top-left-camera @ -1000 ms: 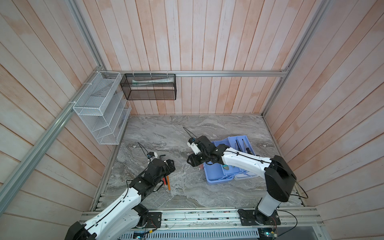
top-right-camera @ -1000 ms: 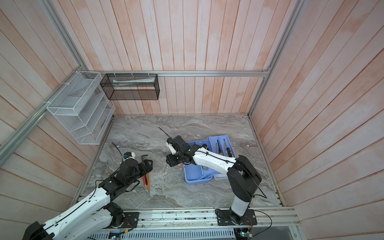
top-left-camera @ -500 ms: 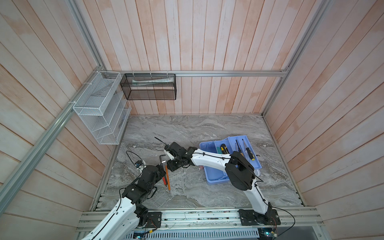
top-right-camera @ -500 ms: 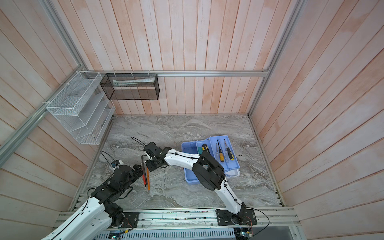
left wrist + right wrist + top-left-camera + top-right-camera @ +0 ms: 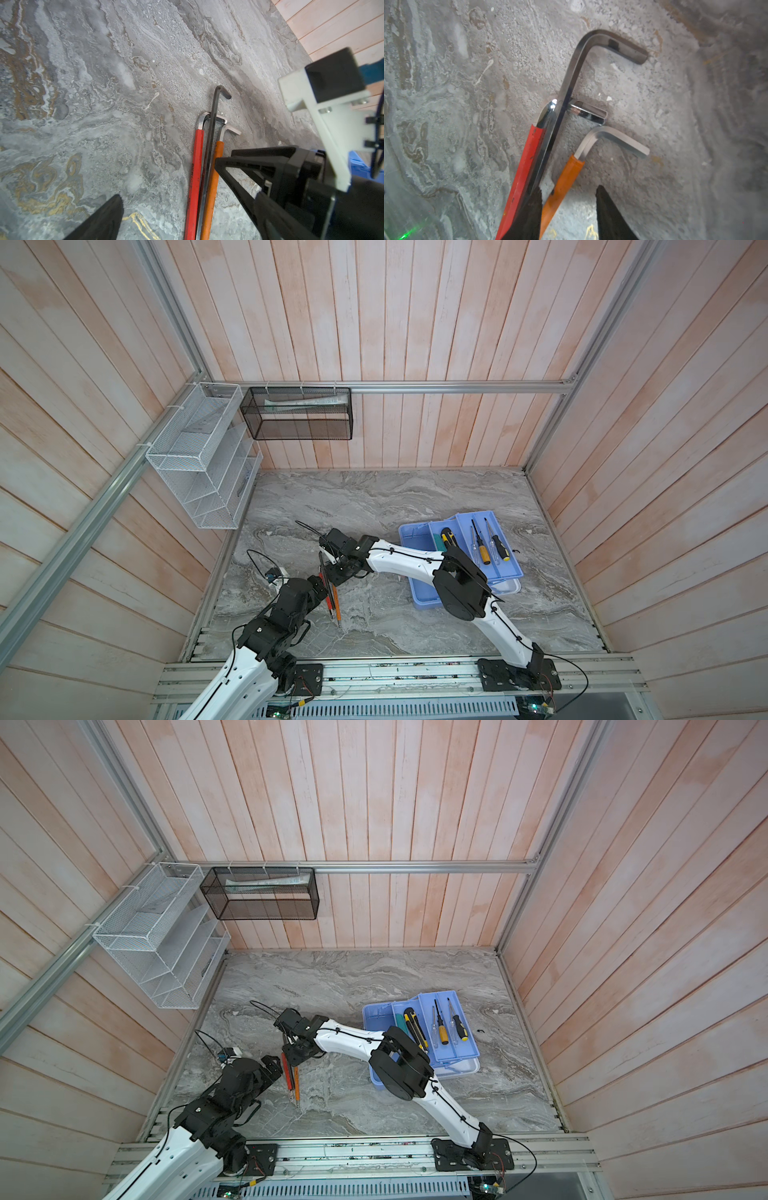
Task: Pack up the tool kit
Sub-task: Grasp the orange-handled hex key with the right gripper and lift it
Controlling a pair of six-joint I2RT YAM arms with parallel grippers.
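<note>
Three plank walls box in the grey marbled desk (image 5: pixel 374 506), hard and smooth. The open blue toolbox (image 5: pixel 420 591) sits at the right, already holding screwdrivers (image 5: pixel 482 547). The left end effector (image 5: pixel 319 584), jaws spread wide, sits near left beside three hex keys (image 5: pixel 195 166) lying together. The right end effector (image 5: pixel 569 197) straddles the orange-sleeved key (image 5: pixel 564 182), jaws part spread, not yet pinching. The key is likely light, stiff and thin; its plastic sleeve offers a surer hold than slick bare steel.
</note>
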